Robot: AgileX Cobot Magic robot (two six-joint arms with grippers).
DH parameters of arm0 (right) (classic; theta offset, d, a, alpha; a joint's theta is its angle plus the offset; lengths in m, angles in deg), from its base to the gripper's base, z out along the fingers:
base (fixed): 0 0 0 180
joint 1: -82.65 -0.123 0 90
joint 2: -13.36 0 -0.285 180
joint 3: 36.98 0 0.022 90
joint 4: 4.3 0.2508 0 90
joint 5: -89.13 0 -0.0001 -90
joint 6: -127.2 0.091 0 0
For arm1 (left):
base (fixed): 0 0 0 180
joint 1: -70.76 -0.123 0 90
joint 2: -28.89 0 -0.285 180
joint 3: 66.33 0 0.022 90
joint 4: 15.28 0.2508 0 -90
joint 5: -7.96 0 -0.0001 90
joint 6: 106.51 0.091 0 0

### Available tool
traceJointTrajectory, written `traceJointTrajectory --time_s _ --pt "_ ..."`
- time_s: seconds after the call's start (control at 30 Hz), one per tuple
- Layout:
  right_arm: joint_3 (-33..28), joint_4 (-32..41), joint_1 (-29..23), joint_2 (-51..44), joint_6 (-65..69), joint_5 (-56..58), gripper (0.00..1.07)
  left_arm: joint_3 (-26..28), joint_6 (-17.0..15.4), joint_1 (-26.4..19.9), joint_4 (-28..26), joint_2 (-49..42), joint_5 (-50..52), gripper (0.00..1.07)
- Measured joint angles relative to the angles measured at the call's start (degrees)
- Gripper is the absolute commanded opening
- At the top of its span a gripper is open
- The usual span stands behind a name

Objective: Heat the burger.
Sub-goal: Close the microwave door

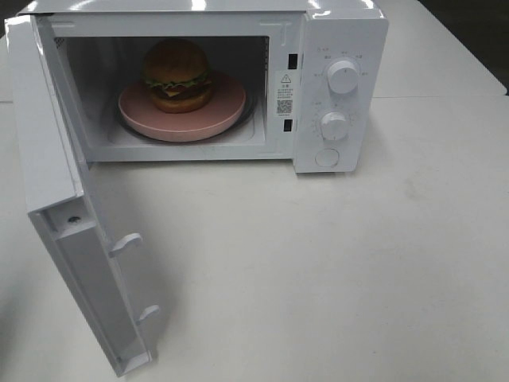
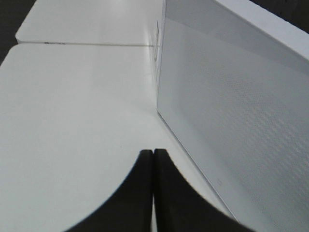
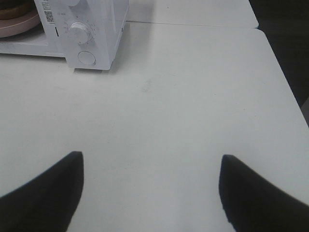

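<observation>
Door (image 1: 71,239) open, burger (image 1: 176,76) inside microwave (image 1: 342,48).
Near: left claw (image 2: 153,159) clenched on nothing beside the door; right claw (image 3: 150,159) released over table (image 3: 169,106). Far: burger on plate (image 1: 227,111), likely soft, light and easily toppled; lift by the plate rim.

The microwave (image 1: 338,36) sits on the surface (image 1: 334,270) at the top of the frame. Inside, the burger (image 1: 176,73) sits on a plate (image 1: 227,107). The door (image 1: 56,183) hangs open at lower left.
</observation>
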Motion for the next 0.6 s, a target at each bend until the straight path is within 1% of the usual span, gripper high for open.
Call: traceJointTrajectory --time_s 0.03,0.07,0.1,0.13,0.17,0.2,0.23,0.27,0.3,0.33,0.4,0.43,0.5,0.53,0.57,0.6 --pt "0.00 0.00 0.00 0.00 0.00 0.00 0.75 0.00 0.00 0.00 0.00 0.00 0.00 0.00" --pt "0.00 0.00 0.00 0.00 0.00 0.00 0.75 -1.95 0.92 0.00 -0.46 0.92 5.56 0.00" --pt "0.00 0.00 0.00 0.00 0.00 0.00 0.75 -2.86 1.15 0.00 -0.46 1.38 8.42 0.00" --pt "0.00 0.00 0.00 0.00 0.00 0.00 0.75 -2.86 1.15 0.00 -0.46 1.38 8.42 0.00" --pt "0.00 0.00 0.00 0.00 0.00 0.00 0.75 -4.47 1.26 0.00 -0.57 2.29 13.18 0.00" --pt "0.00 0.00 0.00 0.00 0.00 0.00 0.75 -4.47 1.26 0.00 -0.57 2.29 13.18 0.00" --pt "0.00 0.00 0.00 0.00 0.00 0.00 0.75 -5.10 1.38 0.00 -0.57 2.81 15.24 0.00" --pt "0.00 0.00 0.00 0.00 0.00 0.00 0.75 -6.36 1.38 0.00 -0.69 4.07 19.48 0.00" --pt "0.00 0.00 0.00 0.00 0.00 0.00 0.75 -6.36 1.38 0.00 -0.69 4.07 19.48 0.00" --pt "0.00 0.00 0.00 0.00 0.00 0.00 0.75 -7.10 1.38 0.00 -0.74 5.61 22.63 0.00" --pt "0.00 0.00 0.00 0.00 0.00 0.00 0.75 -7.16 1.38 0.00 -0.74 6.36 23.49 0.00" --pt "0.00 0.00 0.00 0.00 0.00 0.00 0.75 -7.28 1.38 0.00 -0.74 8.59 25.90 0.00" --pt "0.00 0.00 0.00 0.00 0.00 0.00 0.75 -7.28 1.38 0.00 -0.63 9.80 26.76 0.00" --pt "0.00 0.00 0.00 0.00 0.00 0.00 0.75 -7.28 1.38 0.00 -0.17 12.20 28.99 0.00" --pt "0.00 0.00 0.00 0.00 0.00 0.00 0.75 -7.28 1.38 0.00 -0.17 12.20 28.99 0.00" --pt "0.00 0.00 0.00 0.00 0.00 0.00 0.75 -7.45 1.09 0.00 0.97 15.07 31.34 0.00"
